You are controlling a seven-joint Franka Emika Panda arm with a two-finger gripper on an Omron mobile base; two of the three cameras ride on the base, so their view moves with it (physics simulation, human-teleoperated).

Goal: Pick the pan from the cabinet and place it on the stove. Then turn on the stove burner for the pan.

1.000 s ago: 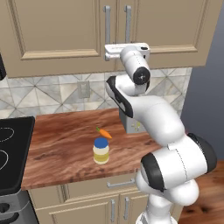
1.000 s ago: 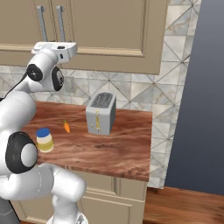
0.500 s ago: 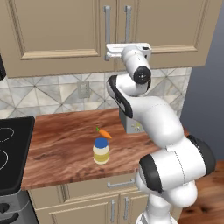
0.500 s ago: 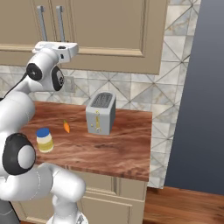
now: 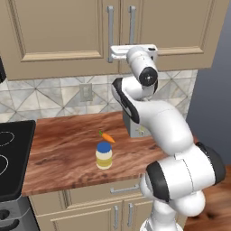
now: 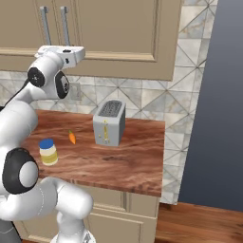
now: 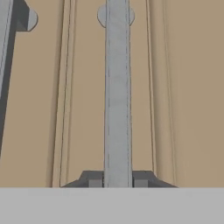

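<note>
The cabinet (image 5: 58, 31) hangs over the counter with both doors closed, so the pan is hidden. My gripper (image 5: 111, 55) is raised to the low end of the right door's silver bar handle (image 7: 117, 87). In the hand view its dark fingertips (image 7: 94, 179) sit tight on either side of the bar, shut on it. The right base view shows the gripper (image 6: 43, 50) at that same handle (image 6: 45, 23). The stove (image 5: 11, 180) lies at the far left, with parts of its white ring outlines at the frame edge.
On the wooden counter (image 5: 67, 144) stand a jar with a blue lid (image 5: 103, 155), a small carrot (image 5: 106, 136) and a silver toaster (image 6: 109, 122). The second door handle (image 5: 132, 22) runs just left of the gripped one. A dark wall bounds the right side.
The jaws have shut on the door handle. The arm and the doors have hardly moved.
</note>
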